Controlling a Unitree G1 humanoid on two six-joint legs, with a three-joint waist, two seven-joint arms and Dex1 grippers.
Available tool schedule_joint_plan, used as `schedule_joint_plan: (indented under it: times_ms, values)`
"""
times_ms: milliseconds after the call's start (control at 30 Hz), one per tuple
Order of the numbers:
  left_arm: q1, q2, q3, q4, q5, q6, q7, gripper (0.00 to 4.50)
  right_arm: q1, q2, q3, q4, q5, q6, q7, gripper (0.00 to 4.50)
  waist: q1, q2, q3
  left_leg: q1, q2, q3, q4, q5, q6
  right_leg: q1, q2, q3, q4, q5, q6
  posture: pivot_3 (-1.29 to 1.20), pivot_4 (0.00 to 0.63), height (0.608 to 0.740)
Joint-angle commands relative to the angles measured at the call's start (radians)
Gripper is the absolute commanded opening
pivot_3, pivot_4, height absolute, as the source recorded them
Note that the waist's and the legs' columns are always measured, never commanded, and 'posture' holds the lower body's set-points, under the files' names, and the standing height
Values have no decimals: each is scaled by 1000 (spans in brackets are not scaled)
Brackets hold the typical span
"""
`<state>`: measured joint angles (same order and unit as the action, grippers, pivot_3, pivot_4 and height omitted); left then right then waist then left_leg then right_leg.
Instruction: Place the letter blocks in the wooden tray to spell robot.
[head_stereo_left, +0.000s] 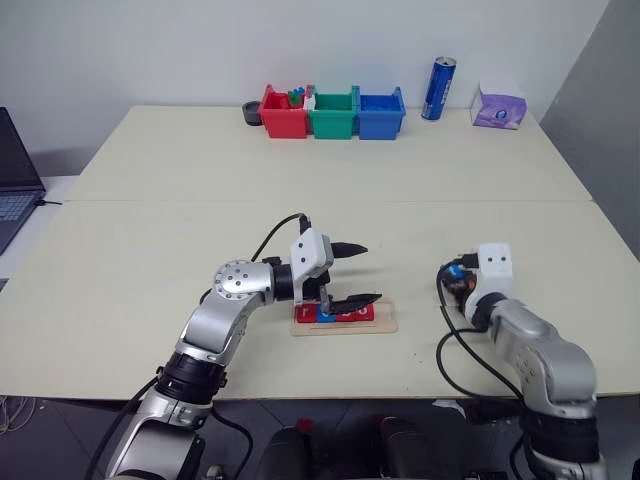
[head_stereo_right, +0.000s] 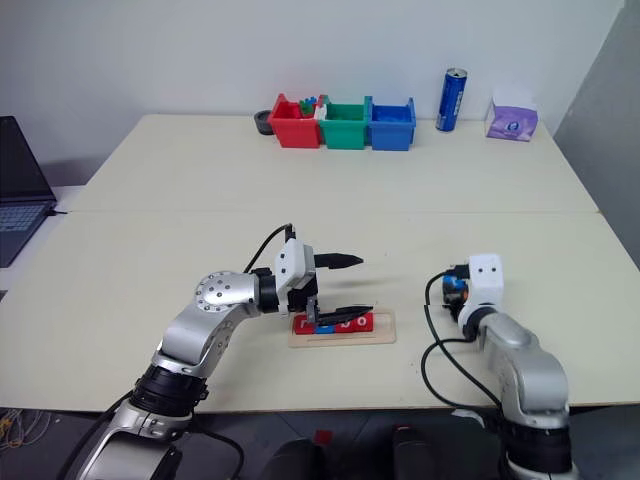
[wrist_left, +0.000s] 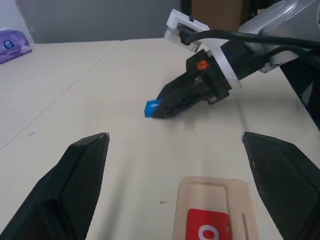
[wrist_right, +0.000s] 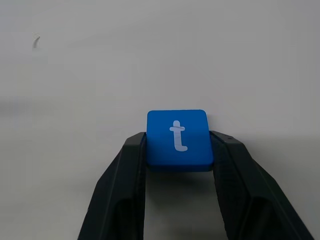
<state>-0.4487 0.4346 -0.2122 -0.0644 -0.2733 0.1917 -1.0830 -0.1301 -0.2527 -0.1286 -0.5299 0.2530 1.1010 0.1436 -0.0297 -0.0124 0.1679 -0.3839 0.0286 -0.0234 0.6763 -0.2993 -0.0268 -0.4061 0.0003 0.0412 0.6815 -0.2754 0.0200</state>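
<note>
Gripping the blue t block (wrist_right: 177, 138) by its side edges in our right tool (wrist_right: 177, 150) | light, stiff, slick | left tool (head_stereo_left: 357, 272) wide open, empty, over the tray (head_stereo_left: 385, 323)

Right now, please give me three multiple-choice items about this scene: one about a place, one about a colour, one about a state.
1. Where does the wooden tray lie?
A. beside the bins
B. on the table under the left gripper
C. on the laptop

2. Which colour is the t block?
A. red
B. green
C. blue

3. How stands the right gripper?
A. shut on the t block
B. open and empty
C. shut on the can

Key: 1 B, the tray sits under the open left fingers; 2 C, the tile is blue with a white t; 3 A, both fingers press the tile's sides.
</note>
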Motion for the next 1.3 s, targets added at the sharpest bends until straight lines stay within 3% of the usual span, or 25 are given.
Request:
schedule_joint_plan:
  times_ms: [33,400,700,767,1000,1100,1300]
  values:
    - [10,20,2,-48,-25,-2,-27,4500,56,13,33,-196,40,143,-14,1479,0,0,0,0,0,0,0,0,0,0,0,0,0,0,0,0,150,740]
    - [9,20,5,-43,-30,10,-25,4500,38,108,29,-300,48,321,-51,1479,-1,0,0,0,0,0,0,0,0,0,1,0,-1,0,0,0,150,740]
    - [-2,16,3,-32,-28,7,-23,4500,30,94,16,-304,48,286,-36,4472,-2,0,0,0,0,0,0,0,0,0,1,0,-1,0,0,0,150,740]
    - [-3,9,4,-32,-31,10,-17,4500,24,77,-10,-317,72,245,2,4472,-2,0,0,0,0,0,0,0,0,0,1,0,-1,0,0,0,150,740]
    - [-17,-14,-1,-8,-23,-1,-12,4500,-2,-214,-97,-253,227,8,384,4472,-2,-1,0,0,-1,0,0,0,0,0,1,-1,-1,0,1,0,150,740]
    - [-26,-27,-3,1,-22,-6,-13,4500,64,-405,-24,-165,186,-233,604,4472,-1,-1,1,0,-1,0,0,0,0,0,1,-1,-2,0,1,0,150,740]
    - [-33,-26,-17,25,-10,-48,-44,4500,117,-537,131,103,51,-625,805,4472,0,-4,1,0,0,1,0,0,1,1,2,-1,-3,0,1,0,150,740]
